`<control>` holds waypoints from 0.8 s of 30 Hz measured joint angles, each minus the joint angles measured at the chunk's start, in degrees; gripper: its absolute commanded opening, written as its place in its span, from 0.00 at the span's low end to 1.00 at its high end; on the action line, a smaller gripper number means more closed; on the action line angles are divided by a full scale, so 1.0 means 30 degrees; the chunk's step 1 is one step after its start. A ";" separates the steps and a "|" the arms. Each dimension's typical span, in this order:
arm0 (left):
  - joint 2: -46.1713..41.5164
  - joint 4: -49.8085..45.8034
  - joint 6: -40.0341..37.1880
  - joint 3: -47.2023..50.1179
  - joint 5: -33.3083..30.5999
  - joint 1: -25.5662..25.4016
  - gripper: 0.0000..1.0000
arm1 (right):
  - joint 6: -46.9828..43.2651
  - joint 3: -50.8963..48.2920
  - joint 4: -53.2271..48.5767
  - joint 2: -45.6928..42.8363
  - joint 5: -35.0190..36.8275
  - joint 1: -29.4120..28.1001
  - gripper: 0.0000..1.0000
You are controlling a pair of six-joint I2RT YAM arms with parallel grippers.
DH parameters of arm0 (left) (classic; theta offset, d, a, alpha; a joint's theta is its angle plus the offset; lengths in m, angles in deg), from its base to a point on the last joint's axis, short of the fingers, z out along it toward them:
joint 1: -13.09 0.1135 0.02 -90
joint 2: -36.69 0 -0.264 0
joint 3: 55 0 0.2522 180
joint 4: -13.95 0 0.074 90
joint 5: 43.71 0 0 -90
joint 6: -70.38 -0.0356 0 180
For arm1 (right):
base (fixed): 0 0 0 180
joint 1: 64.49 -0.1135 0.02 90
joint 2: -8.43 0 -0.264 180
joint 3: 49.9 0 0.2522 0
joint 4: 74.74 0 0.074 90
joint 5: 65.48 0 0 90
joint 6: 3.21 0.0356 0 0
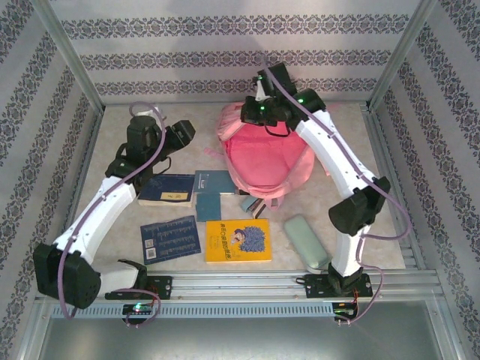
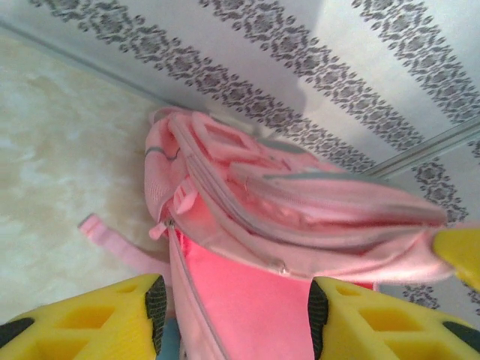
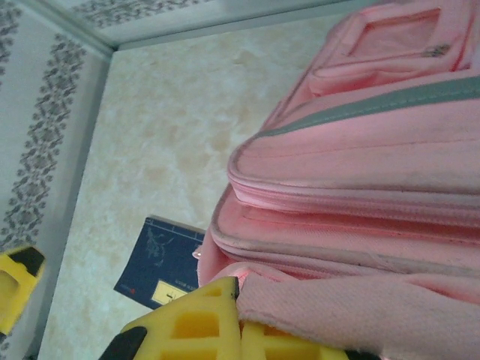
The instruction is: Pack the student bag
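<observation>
The pink student bag (image 1: 264, 156) lies at the back middle of the table, its main compartment unzipped and showing a bright pink lining (image 2: 247, 300). My right gripper (image 1: 253, 112) is at the bag's far top edge, shut on a fold of its pink fabric (image 3: 352, 307), which it holds up. In the right wrist view the right gripper (image 3: 241, 300) has its yellow fingers pressed together on that fold. My left gripper (image 1: 186, 133) hovers just left of the bag. The left gripper (image 2: 236, 315) is open and faces the bag's opening, with nothing between its pads.
In front of the bag lie a dark blue book (image 1: 166, 189), a teal book (image 1: 212, 193), a blue booklet (image 1: 170, 238), a yellow book (image 1: 238, 240) and a pale green pencil case (image 1: 306, 242). A pink strap (image 2: 112, 241) trails on the table. Patterned walls enclose the table.
</observation>
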 measured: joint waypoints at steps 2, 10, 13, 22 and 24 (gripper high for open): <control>-0.0597 -0.0962 0.0000 0.0393 -0.0240 0.0000 0.56 | -0.0415 0.0933 -0.0073 0.0721 -0.0211 -0.0408 0.00; -0.1304 -0.3767 -0.0823 0.0525 -0.0087 -0.0816 0.59 | -0.2178 0.1887 -0.0648 0.2492 -0.0510 -0.1086 0.38; -0.1348 -0.4597 -0.1326 0.0277 0.0233 -0.0991 0.60 | -0.2769 0.1996 -0.1333 0.3016 0.0233 -0.1246 0.53; -0.0168 -0.7577 -0.4437 -0.1909 0.0219 -0.1938 0.63 | -0.3351 -0.1333 -0.1362 0.0248 0.5508 -0.1625 0.57; 0.0707 -0.7978 -0.5821 -0.2936 -0.0299 -0.2739 0.67 | -0.3126 -0.3738 -0.0685 -0.1865 0.6207 -0.1566 0.56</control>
